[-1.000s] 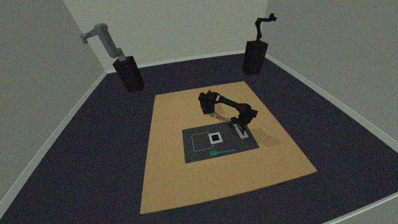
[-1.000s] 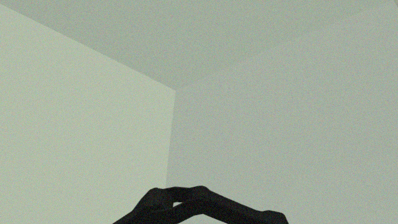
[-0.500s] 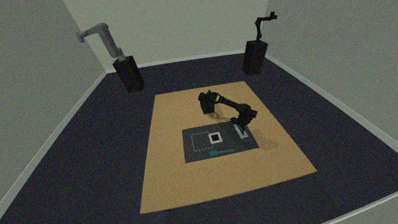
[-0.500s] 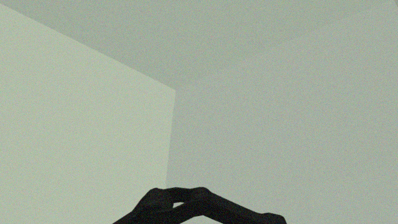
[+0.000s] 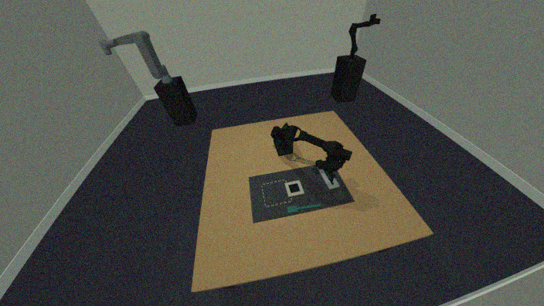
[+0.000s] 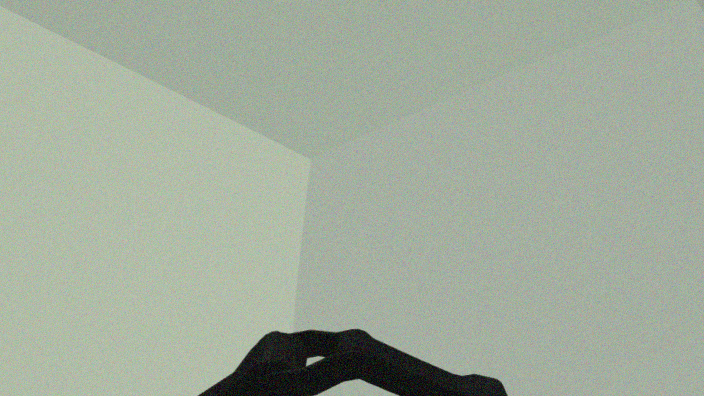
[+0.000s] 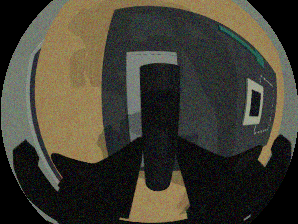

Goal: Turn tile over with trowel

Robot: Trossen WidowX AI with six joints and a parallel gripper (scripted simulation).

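Matt dark mat (image 5: 270,209); matt tan table (image 5: 247,247); pale trowel (image 5: 331,181).

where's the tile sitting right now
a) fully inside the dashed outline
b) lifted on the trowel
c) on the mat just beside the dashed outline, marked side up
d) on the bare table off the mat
c: in the top view the tile lies flat on the dark mat, its dark square mark facing up, just right of the dashed outline, while the gripper is shut on the trowel at the mat's right end.
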